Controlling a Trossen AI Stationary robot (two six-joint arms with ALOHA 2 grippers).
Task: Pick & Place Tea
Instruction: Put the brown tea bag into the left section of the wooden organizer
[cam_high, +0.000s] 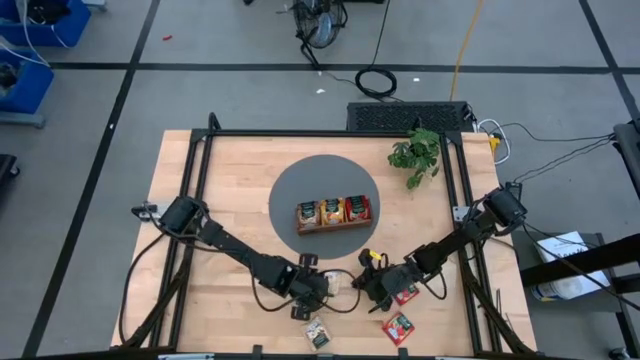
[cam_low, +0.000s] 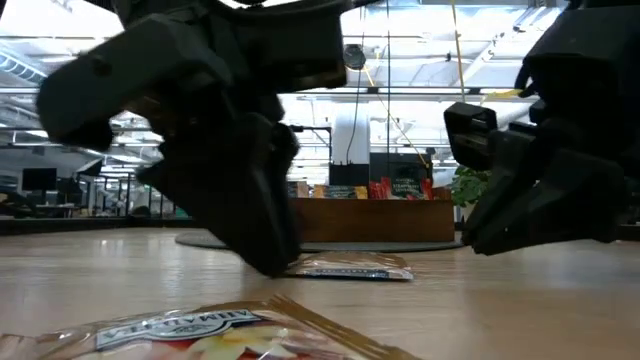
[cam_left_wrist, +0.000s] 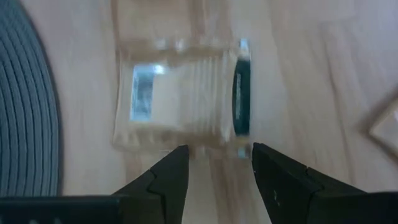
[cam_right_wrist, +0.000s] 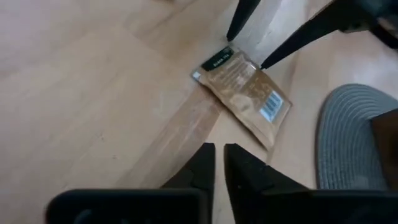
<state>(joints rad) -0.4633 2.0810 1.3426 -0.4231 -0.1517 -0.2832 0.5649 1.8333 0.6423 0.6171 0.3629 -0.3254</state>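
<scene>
In the lower middle of the high view, the left end effector (cam_high: 322, 283) hangs low over a pale tea packet (cam_high: 340, 283) lying flat on the desk (cam_high: 200, 180). The left wrist view shows its two dark fingers (cam_left_wrist: 168, 177) spread apart at the packet's near edge, not yet around it, so the grab looks about to begin rather than made. Just to the right, the right end effector (cam_high: 372, 285) sits close beside the same packet; in its own wrist view its fingers (cam_right_wrist: 202, 163) are nearly together and hold nothing. Right of that, a red packet (cam_high: 405, 294) lies partly under the right arm, a second red packet (cam_high: 398, 327) lies near the desk's lower edge, and a pale packet (cam_high: 317, 333) lies lower centre. In the middle of the frame the wooden tray (cam_high: 333, 213) on the grey round mat (cam_high: 325, 200) already carries packets in all three compartments. Judging by this, much of the work is done, with at least four packets left loose. How many packets the tray holds cannot be counted. The low view is mostly filled by the two dark arms, and the nearest packet there is cut off at the bottom. A leafy plant (cam_high: 417, 155) stands upper right.
</scene>
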